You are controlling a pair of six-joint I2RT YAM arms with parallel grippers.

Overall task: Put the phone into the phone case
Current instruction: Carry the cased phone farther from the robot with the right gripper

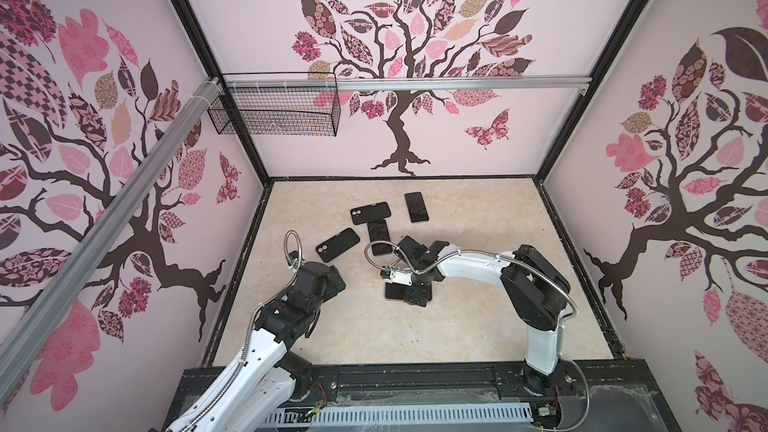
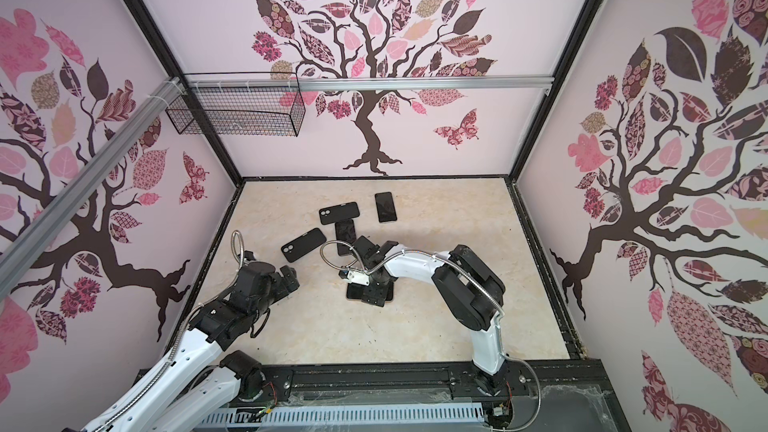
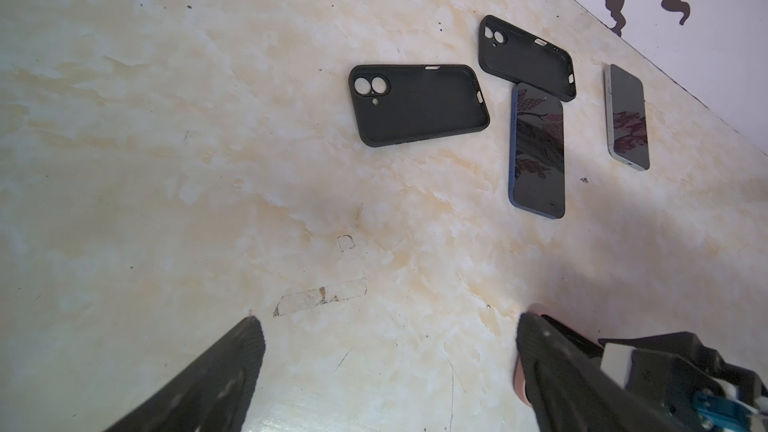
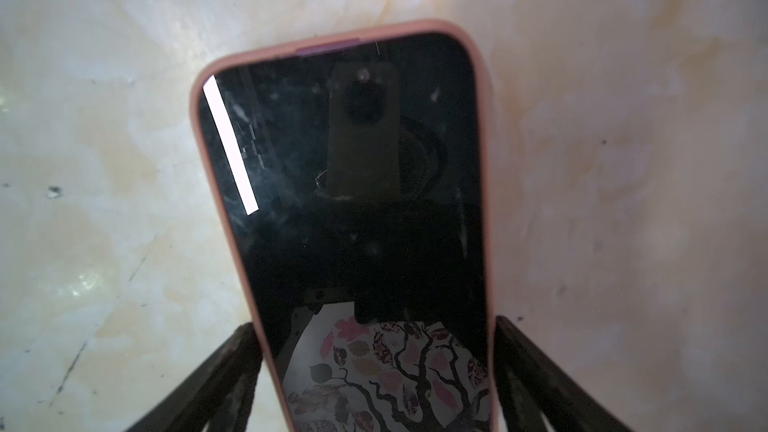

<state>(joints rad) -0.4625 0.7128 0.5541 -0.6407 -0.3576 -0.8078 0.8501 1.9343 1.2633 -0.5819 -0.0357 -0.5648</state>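
A phone seated in a pink case [image 4: 357, 184] lies screen up on the marble table; in both top views only its dark end [image 1: 392, 292] [image 2: 354, 292] shows under the arm. My right gripper [image 4: 378, 367] [image 1: 411, 295] points down over it, with its fingers [image 4: 237, 371] against both long edges of the case. My left gripper [image 3: 388, 351] [image 1: 332, 280] hovers open to the left, nothing between its fingers; the pink edge [image 3: 519, 371] peeks from behind one of them. Two empty black cases [image 3: 419, 103] [image 3: 525, 56] lie farther back.
A bare blue-edged phone [image 3: 538, 151] [image 1: 379, 236] lies beside the black cases [image 1: 337, 245] [image 1: 370, 213], and another phone [image 3: 627, 118] [image 1: 416, 207] lies near the back wall. A wire basket [image 1: 274, 112] hangs on the back left wall. Old tape marks [image 3: 322, 295] are on the table.
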